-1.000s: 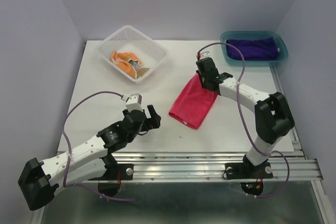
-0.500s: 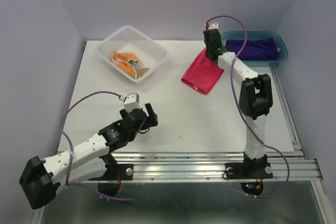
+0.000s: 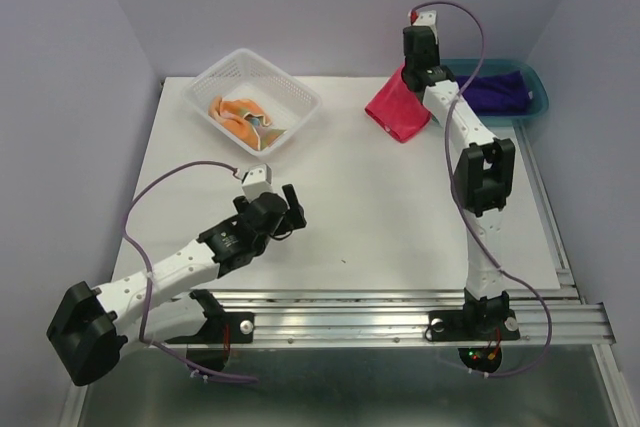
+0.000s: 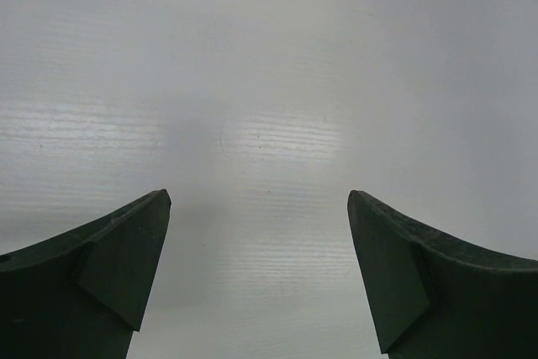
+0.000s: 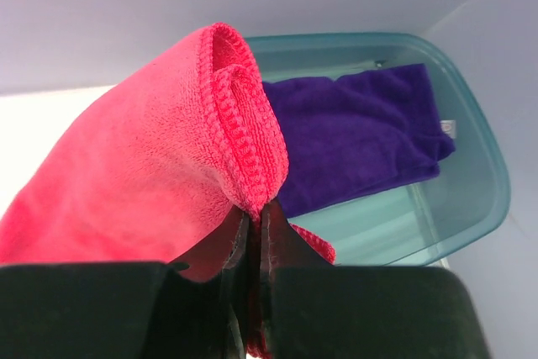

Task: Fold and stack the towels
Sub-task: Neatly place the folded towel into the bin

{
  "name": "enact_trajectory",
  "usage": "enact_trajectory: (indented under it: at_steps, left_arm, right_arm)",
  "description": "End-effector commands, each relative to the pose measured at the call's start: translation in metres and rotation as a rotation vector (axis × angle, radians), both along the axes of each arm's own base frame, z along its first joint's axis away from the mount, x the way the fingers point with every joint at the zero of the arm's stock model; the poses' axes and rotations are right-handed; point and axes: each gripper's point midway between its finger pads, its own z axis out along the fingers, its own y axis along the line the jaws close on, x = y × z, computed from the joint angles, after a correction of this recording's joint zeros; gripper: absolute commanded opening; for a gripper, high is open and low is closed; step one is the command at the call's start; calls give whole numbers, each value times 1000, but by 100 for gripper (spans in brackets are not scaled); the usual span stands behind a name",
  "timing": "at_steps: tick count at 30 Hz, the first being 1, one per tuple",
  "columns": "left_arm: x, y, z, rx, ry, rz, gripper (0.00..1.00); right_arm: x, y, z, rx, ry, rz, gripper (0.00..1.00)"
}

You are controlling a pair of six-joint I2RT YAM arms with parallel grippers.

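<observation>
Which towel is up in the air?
The hot pink cloth towel, pinched in the right gripper; the deep purple towel lies in the teal plastic tray, the orange towel in the white mesh basket.

open table [image 3: 380, 207] centre, basket [image 3: 280, 78] back-left

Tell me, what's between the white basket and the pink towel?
Nothing: in the top view, only bare white table lies between the white basket and the pink towel held up by the right gripper.

The hot-pink towel [image 5: 151, 174] hangs folded, pinched in the right gripper [image 5: 256, 216]. The purple towel [image 5: 361, 136] lies flat just right of it, and the orange towel [image 3: 240, 114] is bunched far to its left.
</observation>
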Motion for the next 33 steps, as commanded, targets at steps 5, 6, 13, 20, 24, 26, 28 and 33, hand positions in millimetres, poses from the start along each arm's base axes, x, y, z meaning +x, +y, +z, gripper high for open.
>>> enact_trajectory:
  at_steps: [5, 6, 13, 20, 24, 26, 28, 33]
  left_arm:
    - [20, -6, 29, -40, -63, 6, 99]
    - [21, -6, 29, -38, -62, 6, 99]
    - [34, -17, 30, -24, -48, -12, 99]
    - [41, -26, 22, 5, -16, -29, 99]
    - [45, -29, 22, 12, -10, -40, 99]
    - [45, -30, 21, 11, -9, -43, 99]
    - [46, -29, 22, 11, -9, -37, 99]
    - [46, -24, 27, 8, -15, -24, 99]
  right_arm:
    - [11, -61, 78, 21, -213, -117, 1]
    - [13, -63, 83, 27, -233, -119, 1]
    - [18, -96, 122, 34, -335, -134, 1]
    - [21, -127, 110, 52, -314, -127, 1]
    - [26, -140, 92, 55, -279, -124, 1]
    - [29, -140, 80, 51, -256, -123, 1]
    - [30, -157, 73, 44, -255, -149, 1]
    - [37, -175, 38, 35, -220, -194, 1]
